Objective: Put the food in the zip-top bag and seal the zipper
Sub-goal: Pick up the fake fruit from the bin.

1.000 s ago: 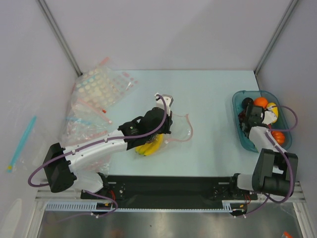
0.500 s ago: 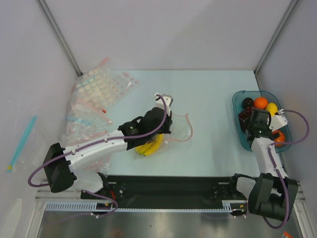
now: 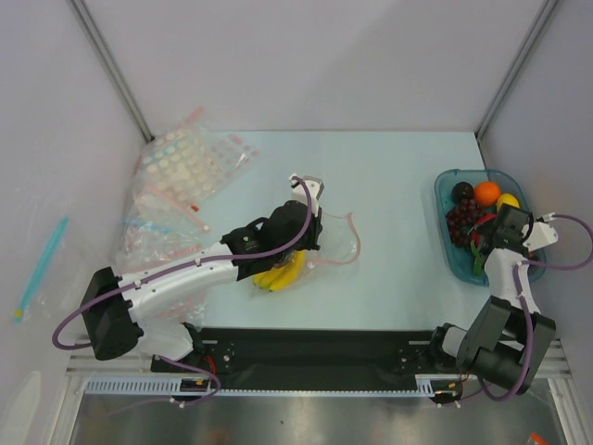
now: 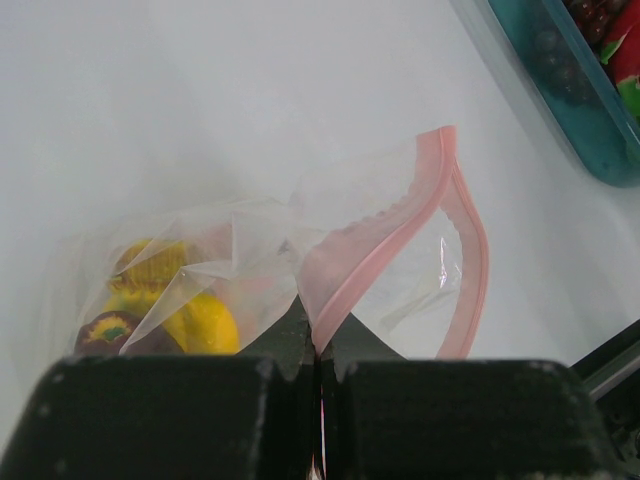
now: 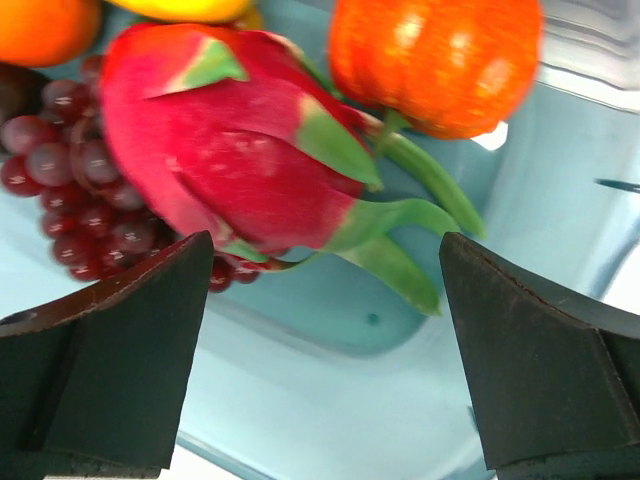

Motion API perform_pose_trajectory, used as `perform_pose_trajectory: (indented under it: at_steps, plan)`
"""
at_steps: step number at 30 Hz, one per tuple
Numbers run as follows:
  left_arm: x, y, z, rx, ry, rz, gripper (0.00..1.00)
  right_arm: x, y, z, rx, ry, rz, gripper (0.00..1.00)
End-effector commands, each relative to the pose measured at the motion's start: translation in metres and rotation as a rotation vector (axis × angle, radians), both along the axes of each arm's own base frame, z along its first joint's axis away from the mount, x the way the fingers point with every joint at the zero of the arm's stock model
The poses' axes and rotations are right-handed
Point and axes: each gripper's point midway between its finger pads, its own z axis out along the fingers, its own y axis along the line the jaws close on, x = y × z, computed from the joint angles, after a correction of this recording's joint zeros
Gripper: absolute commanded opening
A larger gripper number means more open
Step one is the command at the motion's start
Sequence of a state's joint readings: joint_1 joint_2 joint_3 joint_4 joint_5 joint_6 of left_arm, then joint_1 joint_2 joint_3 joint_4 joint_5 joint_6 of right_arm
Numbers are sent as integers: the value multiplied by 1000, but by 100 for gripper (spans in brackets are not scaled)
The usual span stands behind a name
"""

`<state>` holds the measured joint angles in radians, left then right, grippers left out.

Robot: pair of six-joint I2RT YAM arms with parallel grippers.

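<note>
The zip-top bag [image 3: 332,243] lies mid-table. Its pink zipper [image 4: 380,245] loops open, and my left gripper [image 4: 320,345] is shut on the near end of that strip. Inside the bag I see yellow bananas [image 4: 205,325] and a dark purple fruit [image 4: 105,330]; the bananas [image 3: 281,272] also show from above. My right gripper [image 5: 325,250] is open over the teal tray [image 3: 460,255], nothing between its fingers. Just ahead of it lie the pink dragon fruit [image 5: 230,150], an orange ribbed fruit [image 5: 435,60] and dark grapes [image 5: 70,180].
An orange fruit [image 3: 487,193] and a yellow one [image 3: 508,200] sit at the tray's far end. A heap of spare clear bags [image 3: 181,176] lies at the back left. The side walls stand close to both table edges.
My right gripper has opened, and the right arm has swung toward the tray's near right side. The left arm and the bag have not moved.
</note>
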<state>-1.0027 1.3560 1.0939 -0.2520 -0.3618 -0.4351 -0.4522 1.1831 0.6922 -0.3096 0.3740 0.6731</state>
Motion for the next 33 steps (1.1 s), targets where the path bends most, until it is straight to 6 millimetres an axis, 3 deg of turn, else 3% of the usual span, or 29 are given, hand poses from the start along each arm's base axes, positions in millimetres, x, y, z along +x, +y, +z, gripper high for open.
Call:
perform_pose_trajectory:
  at_steps: [1,6,9,11,16,23,27,30,31,33]
  plan:
    - [3,-2,18,-40,-37,-4,0,21,-4,23,-30,-86,54,99]
    - [3,-2,18,-40,-37,-4,0,23,-5,38,-85,-179,66,99]
    - [3,-2,18,-38,-35,-4,0,32,-7,37,-102,-213,89,100]
    - [3,-2,17,-35,-35,-5,0,33,-4,22,-104,-185,130,100]
    - [5,-1,19,-35,-42,1,0,45,-12,10,-149,-176,167,100]
    - [6,3,22,-30,-54,13,0,46,-26,-23,-139,-58,123,100]
    - [7,3,22,-21,-57,20,0,64,-24,-23,-145,-16,168,100]
    - [6,2,23,-29,-57,15,0,72,-19,-20,-163,-10,208,88]
    - [6,2,23,-30,-56,12,1,72,-17,-19,-174,-8,213,81]
    - [6,2,23,-30,-56,12,0,75,-14,-6,-213,-33,232,71]
